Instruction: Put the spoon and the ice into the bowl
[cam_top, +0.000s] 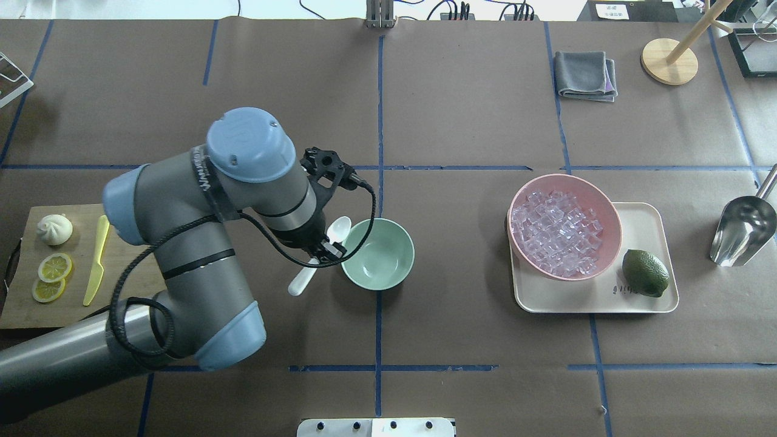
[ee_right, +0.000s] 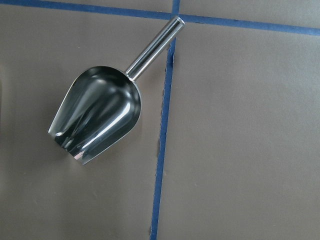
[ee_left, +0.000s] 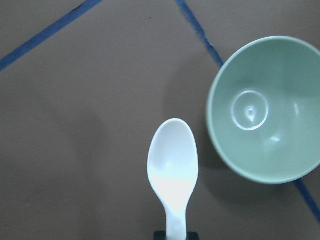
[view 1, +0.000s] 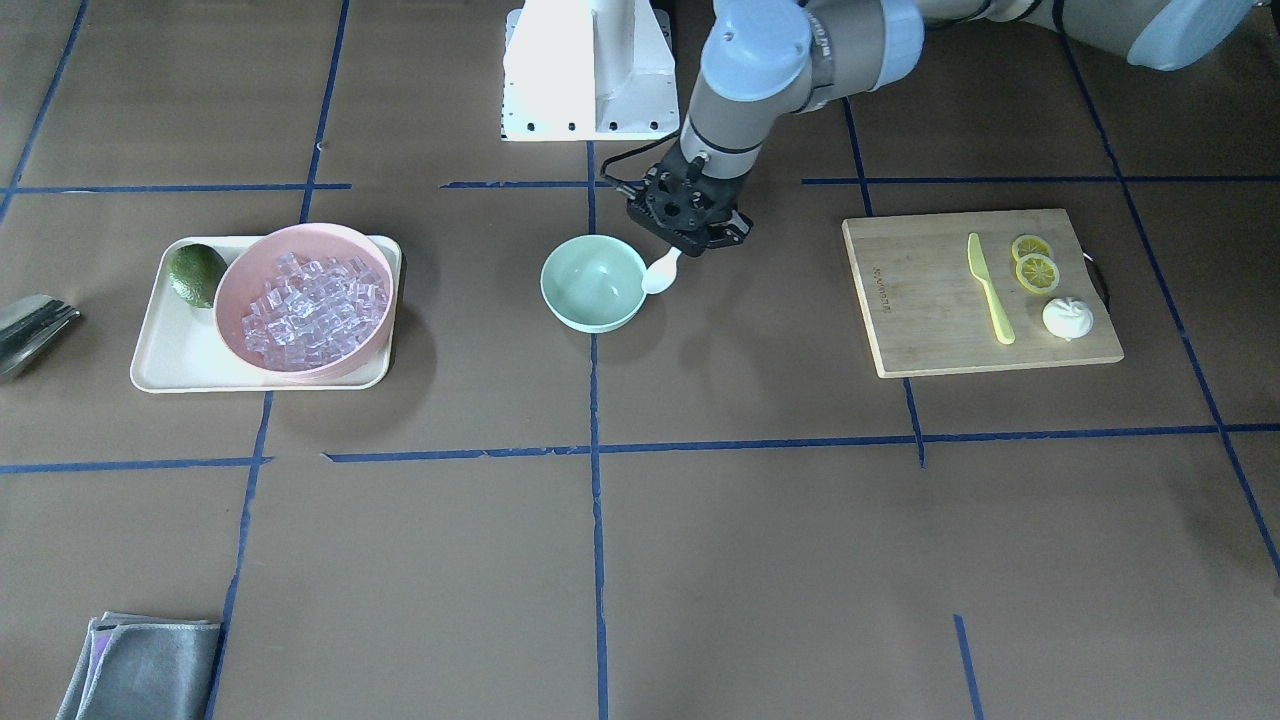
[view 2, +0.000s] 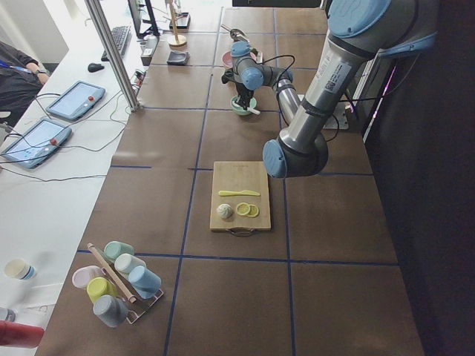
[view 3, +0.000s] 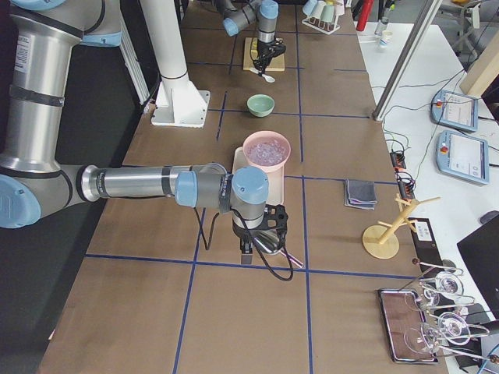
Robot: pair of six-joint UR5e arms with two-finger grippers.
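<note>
My left gripper (cam_top: 322, 249) is shut on the handle of the white spoon (cam_top: 335, 230) and holds it above the table, just beside the mint-green bowl (cam_top: 377, 253) on the robot's left side. In the front view the spoon's scoop (view 1: 660, 272) hangs at the rim of the bowl (view 1: 593, 282). The left wrist view shows the spoon (ee_left: 172, 170) left of the empty bowl (ee_left: 267, 110). The ice (cam_top: 558, 233) is a heap of clear cubes in the pink bowl (cam_top: 610, 209). My right gripper (view 3: 261, 232) shows only in the exterior right view, and it is open.
A metal scoop (ee_right: 97, 117) lies on the table under the right wrist. The pink bowl and a green fruit (cam_top: 645, 273) sit on a cream tray (cam_top: 643, 303). A cutting board (view 1: 920, 300) holds a yellow-green knife (view 1: 990, 290), lemon slices and a bun. A grey cloth (cam_top: 586, 76) lies far right.
</note>
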